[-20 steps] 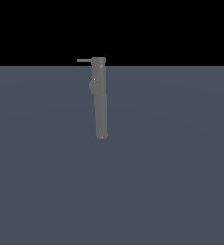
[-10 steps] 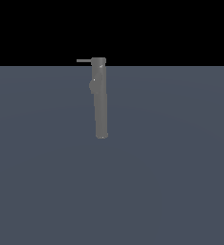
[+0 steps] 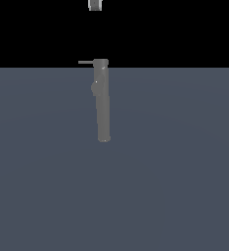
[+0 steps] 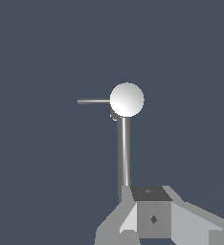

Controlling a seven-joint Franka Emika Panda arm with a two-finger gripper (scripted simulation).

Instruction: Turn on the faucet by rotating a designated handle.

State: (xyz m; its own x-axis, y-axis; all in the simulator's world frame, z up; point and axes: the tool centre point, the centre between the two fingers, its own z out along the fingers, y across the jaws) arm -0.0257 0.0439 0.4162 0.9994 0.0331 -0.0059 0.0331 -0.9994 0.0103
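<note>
Newly in view since half a second ago: gripper [image 3: 95, 5], a pale stub at 12 o'clock of the exterior view, well above the fixture. Otherwise unchanged.

Left to right in the exterior view: handle [image 3: 85, 62], a thin grey rod pointing to 9 o'clock from the column top; then faucet [image 3: 103, 100], upright dark-grey column on the grey floor [image 3: 185, 171], small bulge on its 9 o'clock side.

Wrist view looks down at a slant: handle [image 4: 94, 101], column cap [image 4: 127, 99] round and bright, gripper [image 4: 152, 217] body at the frame edge. Fingertips in view, closed together.

Judged stage: approach, no contact yet. Recommended: descend beside the rod near its free end, clear of the column, then push sideways about the column axis for best leverage. Risk: slipping off so thin a rod.
</note>
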